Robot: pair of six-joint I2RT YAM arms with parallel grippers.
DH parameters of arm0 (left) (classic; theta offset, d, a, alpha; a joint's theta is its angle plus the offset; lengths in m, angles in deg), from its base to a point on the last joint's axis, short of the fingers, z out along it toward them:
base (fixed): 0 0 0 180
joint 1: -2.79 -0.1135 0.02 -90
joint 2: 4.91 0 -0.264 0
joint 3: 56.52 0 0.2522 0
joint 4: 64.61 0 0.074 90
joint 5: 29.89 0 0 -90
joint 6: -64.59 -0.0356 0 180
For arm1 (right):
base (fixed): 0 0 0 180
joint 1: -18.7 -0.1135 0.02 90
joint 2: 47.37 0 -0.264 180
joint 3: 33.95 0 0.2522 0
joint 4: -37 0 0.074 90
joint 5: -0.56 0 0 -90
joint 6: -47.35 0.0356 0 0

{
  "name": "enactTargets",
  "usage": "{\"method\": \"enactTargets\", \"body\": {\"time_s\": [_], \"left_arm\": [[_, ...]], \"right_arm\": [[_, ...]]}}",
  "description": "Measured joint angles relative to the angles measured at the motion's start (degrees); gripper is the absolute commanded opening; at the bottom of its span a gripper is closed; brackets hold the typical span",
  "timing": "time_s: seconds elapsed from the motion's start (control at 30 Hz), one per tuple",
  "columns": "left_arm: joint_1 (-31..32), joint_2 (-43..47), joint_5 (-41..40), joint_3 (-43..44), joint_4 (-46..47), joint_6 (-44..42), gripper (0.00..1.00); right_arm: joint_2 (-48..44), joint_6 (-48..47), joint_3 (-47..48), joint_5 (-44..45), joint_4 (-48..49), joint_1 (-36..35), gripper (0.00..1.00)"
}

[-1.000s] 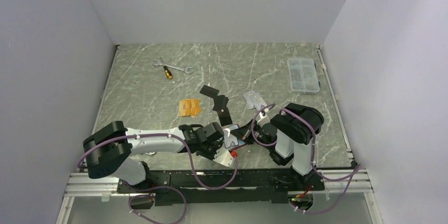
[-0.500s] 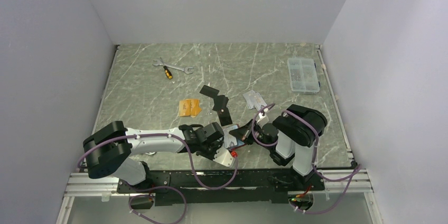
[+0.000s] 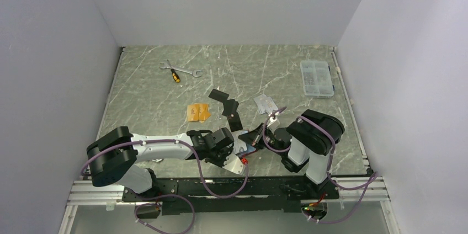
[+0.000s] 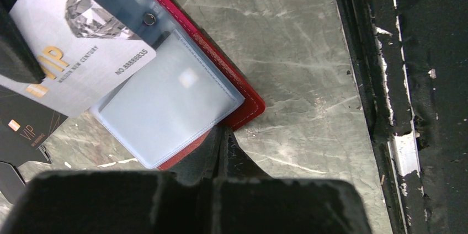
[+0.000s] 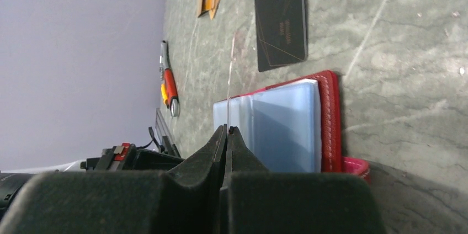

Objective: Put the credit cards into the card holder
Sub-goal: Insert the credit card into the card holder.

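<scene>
The dark-red card holder (image 4: 245, 107) lies open near the table's front edge, its clear sleeves (image 4: 165, 104) facing up. My left gripper (image 4: 224, 134) is shut on its near red edge. My right gripper (image 5: 227, 129) is shut on a silver-grey VIP card (image 4: 77, 63), held roughly flat over the holder's (image 5: 329, 123) sleeves; in the right wrist view the card (image 5: 229, 79) shows as a thin line. In the top view both grippers meet at the holder (image 3: 247, 149). Orange cards (image 3: 197, 112), black cards (image 3: 230, 111) and silver-grey cards (image 3: 265, 102) lie further back.
A black VIP card (image 5: 278, 19) lies just behind the holder. A wrench and a screwdriver (image 3: 179, 72) lie at the back left. A clear compartment box (image 3: 316, 78) stands at the back right. The black base rail (image 4: 408, 101) runs along the near edge.
My right arm's elbow has shifted slightly to the right, and its gripper with the silver-grey card has risen a little. The left arm has not moved.
</scene>
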Motion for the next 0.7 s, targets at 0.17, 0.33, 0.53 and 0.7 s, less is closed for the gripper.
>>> {"method": "enactTargets", "body": {"time_s": [0.17,0.33,0.53,0.7], "left_arm": [[0.0,0.0,0.0,0.0,-0.1,0.0,0.00],[0.0,0.1,0.0,0.0,-0.1,0.0,0.00],[0.0,0.1,-0.1,0.0,-0.2,0.0,0.00],[0.0,0.1,-0.1,0.0,-0.2,0.0,0.00]], "right_arm": [[-2.2,-2.2,0.5,0.6,-0.3,0.0,0.00],[-2.4,-3.5,1.2,1.5,-0.3,0.0,0.00],[-1.5,-4.0,1.1,1.7,-0.3,0.0,0.00],[1.0,-3.9,1.1,1.6,-0.3,-0.2,0.00]]}}
